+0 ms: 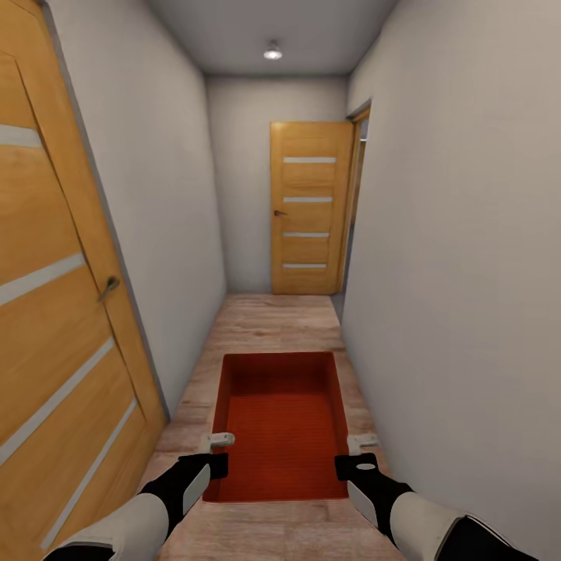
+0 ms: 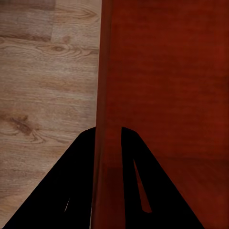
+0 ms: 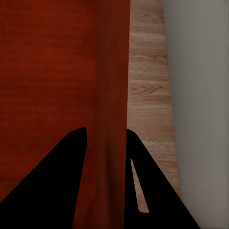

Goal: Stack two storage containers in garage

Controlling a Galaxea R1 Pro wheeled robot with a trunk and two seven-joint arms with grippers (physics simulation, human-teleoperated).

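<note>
Carrying storage container (image 1: 282,425) down corridor toward door (image 1: 310,207) at twelve o'clock. Left gripper (image 1: 220,442) clamped on nine-o'clock wall, right gripper (image 1: 360,444) on three-o'clock wall, probably for level balance.

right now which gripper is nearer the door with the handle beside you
Left. The left gripper, clamped on the container's left wall, is on the side of the near door; the right gripper holds the opposite wall.

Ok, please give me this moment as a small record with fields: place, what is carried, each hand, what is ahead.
place: narrow hallway, wood plank floor, white walls
carried: one orange-red container, open top, held between both arms
left hand: shut on the container's left wall
right hand: shut on the container's right wall
ahead: wooden door with pale stripes at the hallway's end
near left: another striped wooden door
</note>
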